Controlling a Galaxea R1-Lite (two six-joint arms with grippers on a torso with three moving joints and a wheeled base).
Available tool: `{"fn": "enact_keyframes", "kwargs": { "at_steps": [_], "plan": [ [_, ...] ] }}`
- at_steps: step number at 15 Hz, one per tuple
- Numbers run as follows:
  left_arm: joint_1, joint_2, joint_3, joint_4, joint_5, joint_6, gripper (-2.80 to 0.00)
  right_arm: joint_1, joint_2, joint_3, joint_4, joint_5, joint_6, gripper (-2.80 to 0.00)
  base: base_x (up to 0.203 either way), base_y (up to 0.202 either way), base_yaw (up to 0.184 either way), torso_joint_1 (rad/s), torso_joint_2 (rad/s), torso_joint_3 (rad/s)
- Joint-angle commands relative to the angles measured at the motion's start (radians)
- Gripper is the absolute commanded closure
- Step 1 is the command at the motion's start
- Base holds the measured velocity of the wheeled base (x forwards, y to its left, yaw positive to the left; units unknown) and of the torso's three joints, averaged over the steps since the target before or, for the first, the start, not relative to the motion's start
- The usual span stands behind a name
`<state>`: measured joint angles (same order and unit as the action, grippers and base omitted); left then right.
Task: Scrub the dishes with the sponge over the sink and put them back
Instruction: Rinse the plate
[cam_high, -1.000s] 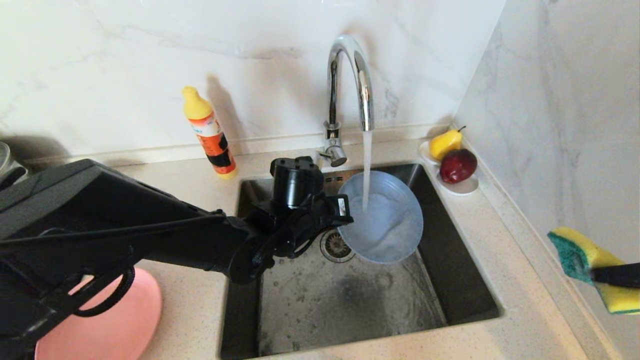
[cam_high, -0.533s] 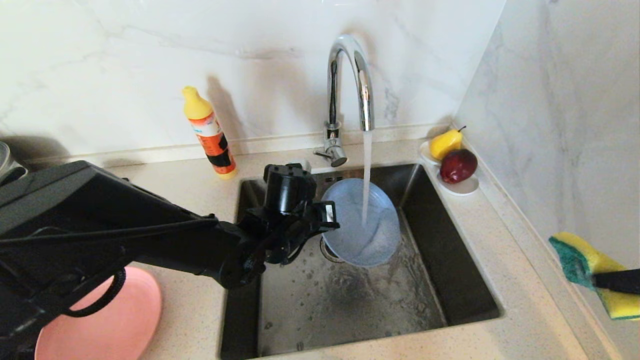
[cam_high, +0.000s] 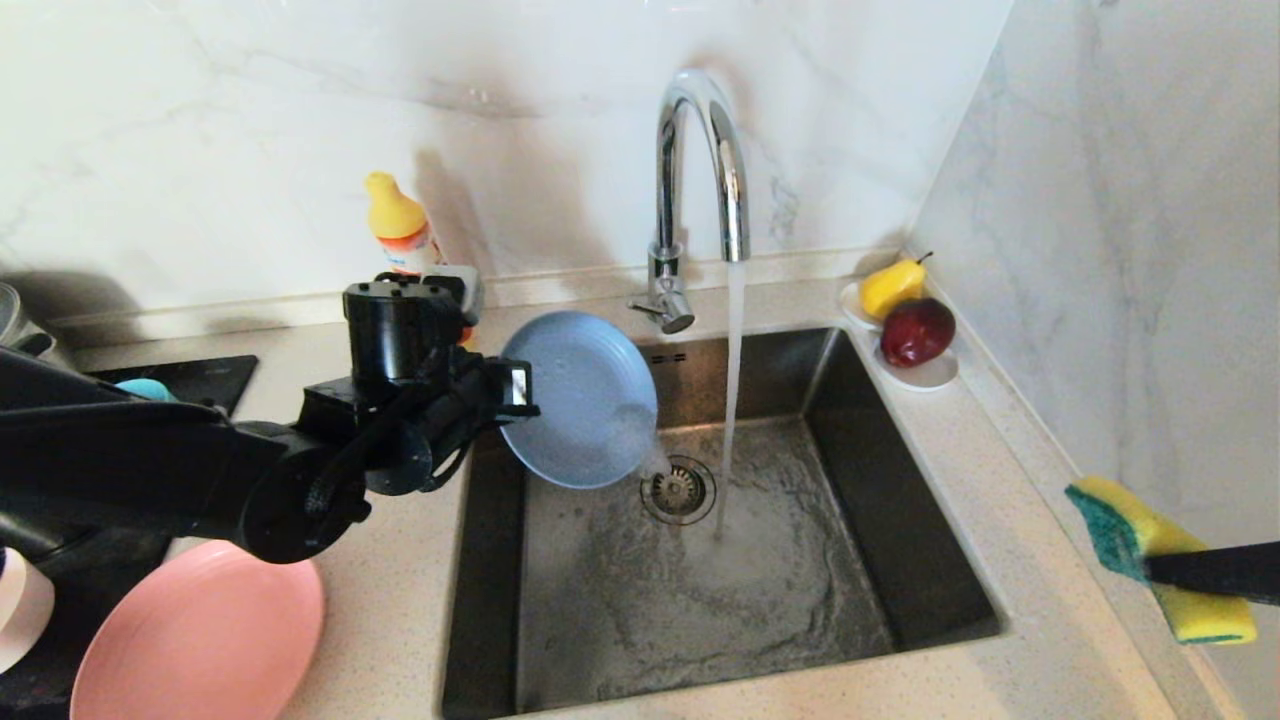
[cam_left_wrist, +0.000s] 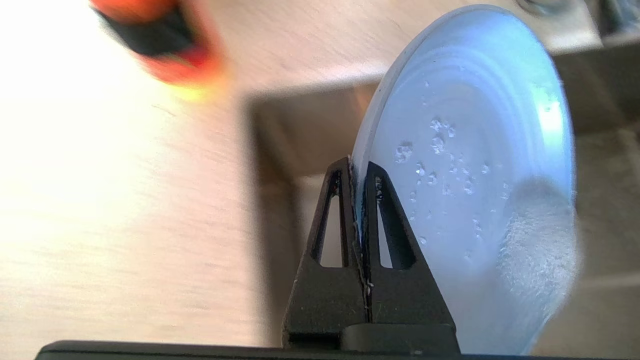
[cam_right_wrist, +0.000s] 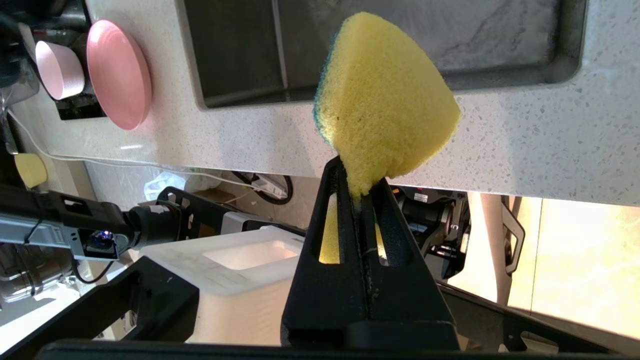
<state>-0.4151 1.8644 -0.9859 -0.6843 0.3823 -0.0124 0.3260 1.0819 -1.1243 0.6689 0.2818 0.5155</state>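
Bright even light; left wrist view motion-blurred; faucet (cam_high: 700, 160) glare.

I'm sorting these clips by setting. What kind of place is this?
Most likely a home kitchen counter: a steel sink set into a speckled worktop, a chrome gooseneck faucet running water, and a detergent bottle against a marble-look wall.

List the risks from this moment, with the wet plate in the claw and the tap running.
1. The left claw pinches the grey-blue plate only at its rim, tilted and wet, so it might slip into the sink.
2. Water runs off the plate's lower edge; setting it down now may leave a puddle.
3. The detergent bottle stands just behind the left arm and could be knocked.
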Motion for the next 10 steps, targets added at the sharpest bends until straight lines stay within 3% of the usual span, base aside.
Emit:
{"fn": "enact_keyframes", "kwargs": {
  "at_steps": [1, 5, 7, 10],
  "plan": [
    [0.041, -0.059, 0.027, -0.035, 0.007, 0.067, 0.00, 0.001, 0.006, 0.011, 0.003, 0.005, 0.003, 0.00, 0.000, 0.000, 0.000, 0.000, 0.00, 0.000],
    [0.045, -0.067, 0.071, -0.129, 0.016, 0.165, 0.00, 0.001, 0.001, 0.016, 0.003, 0.005, 0.003, 0.00, 0.000, 0.000, 0.000, 0.000, 0.00, 0.000],
    [0.045, -0.077, 0.085, -0.237, 0.015, 0.236, 0.00, 0.001, 0.001, 0.018, 0.003, 0.005, 0.003, 0.00, 0.000, 0.000, 0.000, 0.000, 0.00, 0.000],
    [0.045, -0.103, 0.121, -0.327, 0.010, 0.269, 0.00, 0.001, 0.007, 0.014, 0.003, 0.005, 0.003, 0.00, 0.000, 0.000, 0.000, 0.000, 0.00, 0.000]
  ]
}}
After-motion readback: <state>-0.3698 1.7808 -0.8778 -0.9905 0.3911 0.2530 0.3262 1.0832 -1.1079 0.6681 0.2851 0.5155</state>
